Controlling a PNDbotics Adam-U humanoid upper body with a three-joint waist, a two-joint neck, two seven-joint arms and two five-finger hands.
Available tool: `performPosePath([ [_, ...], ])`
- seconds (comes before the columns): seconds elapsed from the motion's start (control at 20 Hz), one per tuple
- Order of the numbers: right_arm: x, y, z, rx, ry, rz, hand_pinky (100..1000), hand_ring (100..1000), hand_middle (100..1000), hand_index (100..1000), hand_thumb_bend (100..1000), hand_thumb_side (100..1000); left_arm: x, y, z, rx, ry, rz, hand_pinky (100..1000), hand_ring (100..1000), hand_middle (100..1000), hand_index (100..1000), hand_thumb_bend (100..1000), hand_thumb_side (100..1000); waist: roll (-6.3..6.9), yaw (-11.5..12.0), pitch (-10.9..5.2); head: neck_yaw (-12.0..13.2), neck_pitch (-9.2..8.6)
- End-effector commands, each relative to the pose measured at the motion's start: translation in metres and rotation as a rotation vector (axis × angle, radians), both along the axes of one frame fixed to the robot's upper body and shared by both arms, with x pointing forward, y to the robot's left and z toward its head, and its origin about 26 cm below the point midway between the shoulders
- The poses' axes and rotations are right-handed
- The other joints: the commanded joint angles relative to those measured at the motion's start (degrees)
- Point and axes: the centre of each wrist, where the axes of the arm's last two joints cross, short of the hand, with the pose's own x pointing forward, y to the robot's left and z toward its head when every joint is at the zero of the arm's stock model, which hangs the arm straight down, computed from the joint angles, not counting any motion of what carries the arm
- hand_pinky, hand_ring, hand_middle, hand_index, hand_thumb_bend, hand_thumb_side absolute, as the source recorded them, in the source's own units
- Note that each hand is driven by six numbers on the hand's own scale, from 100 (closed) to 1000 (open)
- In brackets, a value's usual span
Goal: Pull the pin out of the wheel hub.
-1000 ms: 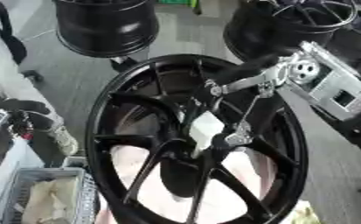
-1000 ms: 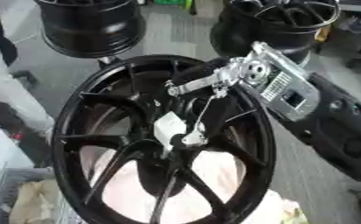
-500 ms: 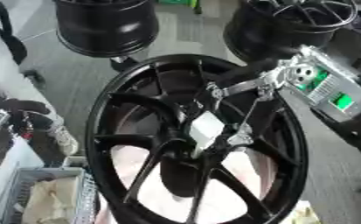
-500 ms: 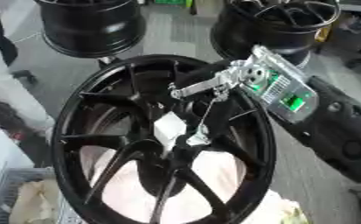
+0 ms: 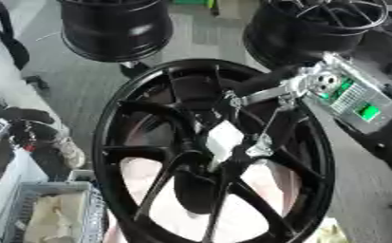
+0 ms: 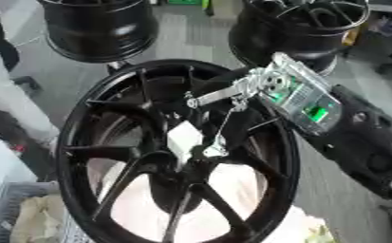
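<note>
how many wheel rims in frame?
3. One large black rim fills the centre, with the right hand reaching to its hub. Two more black rims stand behind it: one at upper left, one at upper right. Others may sit out of view.

pin: hidden at hub | wheel: bottom cut off
</note>
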Motion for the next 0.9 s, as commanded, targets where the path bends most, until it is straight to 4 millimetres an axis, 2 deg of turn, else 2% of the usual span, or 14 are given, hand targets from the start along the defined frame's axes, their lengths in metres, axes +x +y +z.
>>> performPosePath([
  [0.05, 0.003, -0.004, 0.009, 0.009, -0.030, -0.018, 724, 756, 746, 813, 183, 251, 0.002, -0.002, 0.009, 0.011, -0.030, -0.014, 697, 647, 640, 732, 100, 879, 0.34, 0.0, -0.59, -0.2, -0.14],
  [0.2, 0.003, -0.003, 0.009, 0.021, -0.031, -0.015, 714, 739, 711, 777, 182, 259, 0.002, -0.002, 0.009, 0.011, -0.031, -0.015, 697, 647, 640, 732, 100, 879, 0.34, 0.0, -0.59, -0.3, -0.14],
  [0.4, 0.001, 0.000, 0.012, 0.045, -0.041, -0.005, 687, 673, 585, 650, 162, 242, 0.002, -0.002, 0.009, 0.011, -0.030, -0.015, 697, 646, 640, 731, 100, 880, 0.33, 0.0, -0.58, -0.3, -0.14],
  [0.45, 0.000, 0.000, 0.012, 0.053, -0.044, -0.006, 665, 627, 519, 574, 148, 233, 0.002, -0.002, 0.009, 0.011, -0.030, -0.015, 697, 646, 640, 731, 100, 880, 0.34, 0.0, -0.58, -0.3, -0.14],
  [0.65, -0.001, -0.001, 0.016, 0.115, -0.069, -0.020, 627, 573, 428, 464, 125, 226, 0.002, -0.002, 0.009, 0.011, -0.029, -0.013, 697, 646, 640, 731, 100, 880, 0.35, 0.0, -0.58, -0.3, -0.14],
  [0.9, -0.009, -0.001, 0.027, 0.203, -0.120, -0.015, 612, 555, 409, 441, 113, 225, 0.001, -0.001, 0.009, 0.010, -0.029, -0.011, 696, 646, 640, 730, 100, 880, 0.37, -0.2, -0.57, -0.1, -0.14],
])
